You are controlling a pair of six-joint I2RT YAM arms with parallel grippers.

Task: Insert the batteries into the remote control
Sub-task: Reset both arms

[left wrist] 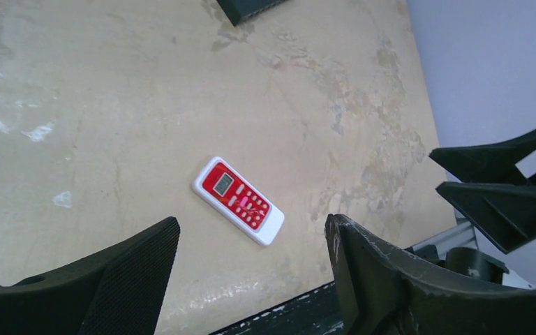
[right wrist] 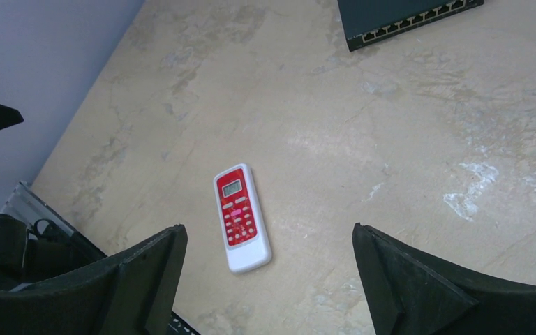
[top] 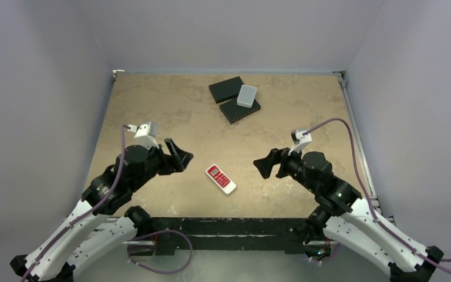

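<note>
My two arms reach high over the tan counter (top: pixel 152 100), elbows bent, wrists angled down and inward toward each other. My left pincer (top: pixel 181 154) hangs to the left of the remote control (top: pixel 221 178), my right pincer (top: pixel 263 164) to the remote's right. Both are spread wide, with nothing between the fingers. The remote lies flat on the counter between them, apart from each, a little nearer the left one. It is face up, its red panel and buttons showing. It lies slantwise, its small display end toward the far left and its white lower end toward the near right. Well beyond the remote, on the far side, a pale grey box (top: pixel 246 95) rests atop two black flat boxes (top: pixel 226 88).
</note>
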